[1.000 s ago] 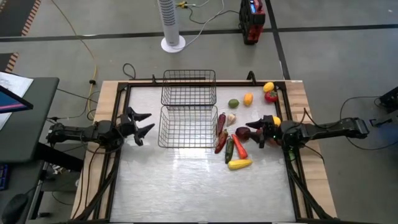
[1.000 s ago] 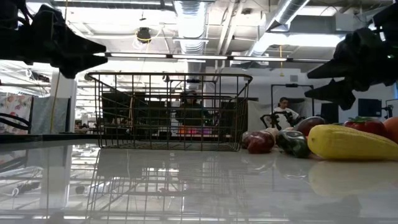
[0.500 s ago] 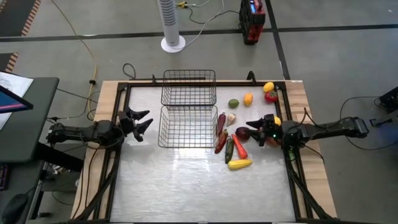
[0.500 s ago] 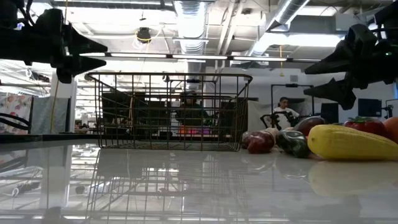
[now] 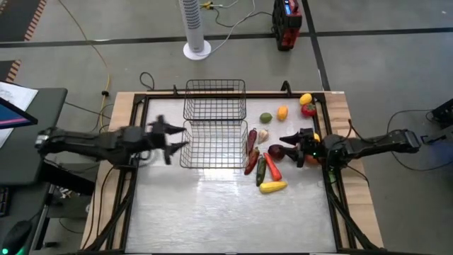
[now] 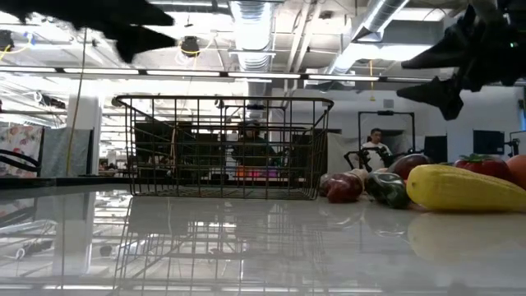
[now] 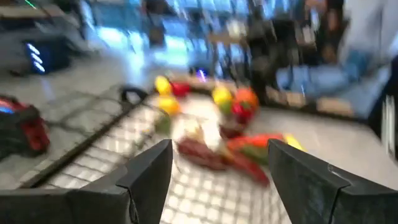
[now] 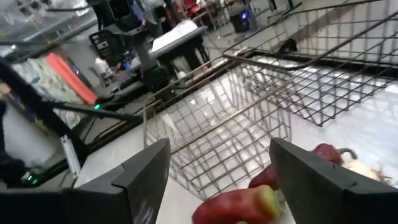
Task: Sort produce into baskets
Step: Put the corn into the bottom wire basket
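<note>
Two black wire baskets stand mid-table, the far one (image 5: 215,99) and the near one (image 5: 210,144). The produce lies on the table to their right: yellow corn (image 5: 273,187), an orange carrot (image 5: 272,167), a dark red long pepper (image 5: 252,139), a green fruit (image 5: 265,117), and yellow and red pieces (image 5: 306,104) at the far right. My left gripper (image 5: 181,137) hangs open in the air at the near basket's left rim. My right gripper (image 5: 287,144) is open above the produce's right side, over a dark red piece (image 8: 239,205).
A raised frame (image 5: 333,177) runs along the table's edges. The near half of the table (image 5: 212,212) is bare metal. Beyond the far edge stand a white column fan (image 5: 196,28) and a red device (image 5: 287,21). A person (image 6: 376,144) sits in the room behind.
My left gripper has risen and swung toward the table's right, from beside the left frame to the near basket's left rim, staying open. My right gripper has lifted a little above the produce. No produce has moved.
</note>
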`<action>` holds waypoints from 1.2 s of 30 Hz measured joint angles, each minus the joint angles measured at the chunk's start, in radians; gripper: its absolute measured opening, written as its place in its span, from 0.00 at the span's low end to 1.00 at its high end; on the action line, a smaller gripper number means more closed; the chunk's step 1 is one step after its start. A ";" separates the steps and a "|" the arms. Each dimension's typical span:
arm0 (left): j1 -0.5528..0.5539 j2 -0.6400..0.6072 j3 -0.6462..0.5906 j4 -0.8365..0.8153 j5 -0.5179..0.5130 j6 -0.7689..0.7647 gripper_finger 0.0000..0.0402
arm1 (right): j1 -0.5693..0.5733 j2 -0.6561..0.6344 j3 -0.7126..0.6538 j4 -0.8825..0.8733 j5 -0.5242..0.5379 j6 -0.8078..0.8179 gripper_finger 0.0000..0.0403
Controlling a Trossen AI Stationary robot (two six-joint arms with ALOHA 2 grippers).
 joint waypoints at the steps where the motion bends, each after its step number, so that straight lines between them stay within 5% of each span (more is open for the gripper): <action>1: -0.001 0.072 0.043 -0.001 0.029 0.015 0.62 | 0.015 0.027 0.013 -0.012 0.000 0.005 0.74; 8: -0.032 0.499 0.375 -0.049 0.209 0.141 0.62 | 0.154 0.250 0.176 -0.193 0.075 0.084 0.74; 15: -0.090 0.802 0.679 -0.213 0.232 0.235 0.62 | 0.319 0.420 0.379 -0.462 0.301 0.134 0.74; 23: -0.141 1.066 0.893 -0.282 0.265 0.240 0.62 | 0.461 0.380 0.460 -0.672 0.639 0.172 0.74; 36: -0.179 1.335 1.175 -0.339 0.257 0.264 0.62 | 0.553 0.335 0.460 -0.682 0.741 0.192 0.74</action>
